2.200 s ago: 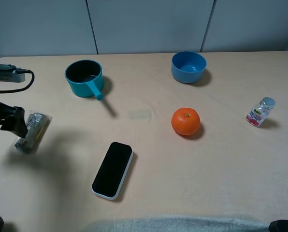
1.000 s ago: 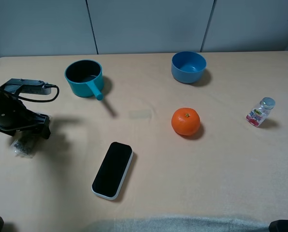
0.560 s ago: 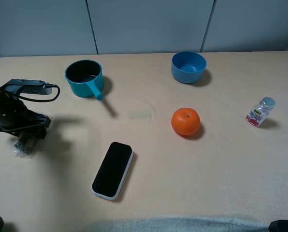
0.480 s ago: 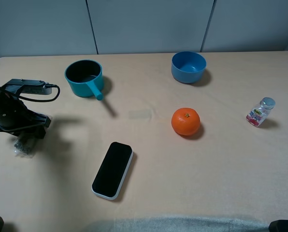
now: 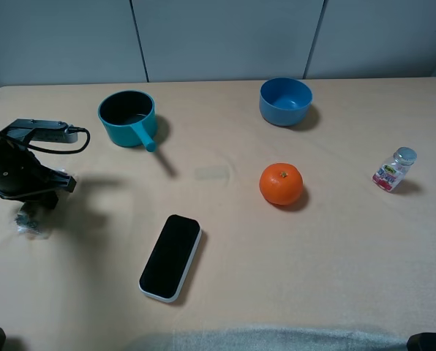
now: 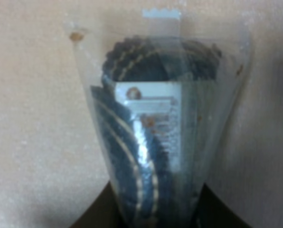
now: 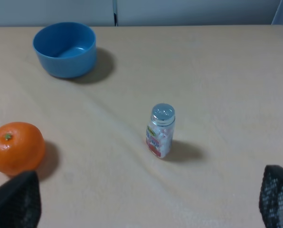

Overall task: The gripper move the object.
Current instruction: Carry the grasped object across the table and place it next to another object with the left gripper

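The object, a clear crinkly packet [image 5: 30, 219] with dark contents, is at the table's far left edge. My left gripper [image 5: 32, 202], a black arm end with cables, is right over it. In the left wrist view the packet [image 6: 158, 128] fills the picture, and its narrow end is pinched between my dark fingers [image 6: 96, 216]. It looks held low over the table. My right gripper [image 7: 146, 194] is open and empty. Its mesh-padded fingers [image 7: 15, 199] stand wide apart, well short of the bottle.
A black phone-like slab [image 5: 171, 257] lies to the right of the packet. A teal pot [image 5: 128, 117] and a blue bowl [image 5: 285, 101] stand at the back. An orange [image 5: 281, 183] sits mid-table. A small pink-label bottle [image 5: 394, 170] stands at right, also in the right wrist view [image 7: 160, 130].
My left arm came in from the left edge and settled over the packet. In the last half second my left gripper closed on the packet. The right arm has not moved.
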Motion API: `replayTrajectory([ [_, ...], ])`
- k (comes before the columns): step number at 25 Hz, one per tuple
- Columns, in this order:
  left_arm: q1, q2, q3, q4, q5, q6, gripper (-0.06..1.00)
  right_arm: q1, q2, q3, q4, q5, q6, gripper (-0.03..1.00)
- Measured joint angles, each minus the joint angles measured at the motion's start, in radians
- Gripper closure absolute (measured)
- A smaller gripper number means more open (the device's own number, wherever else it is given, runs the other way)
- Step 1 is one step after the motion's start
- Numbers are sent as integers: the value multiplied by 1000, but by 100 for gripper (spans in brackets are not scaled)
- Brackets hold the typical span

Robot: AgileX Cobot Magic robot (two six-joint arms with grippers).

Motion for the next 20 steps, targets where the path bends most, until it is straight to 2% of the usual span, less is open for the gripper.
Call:
replayTrajectory([
  [12,0,-2,0,0,7,0,73,0,0,0,0,1,0,28],
  [20,0,-68,0,3,71,0,76,0,0,0,0,1,0,28],
])
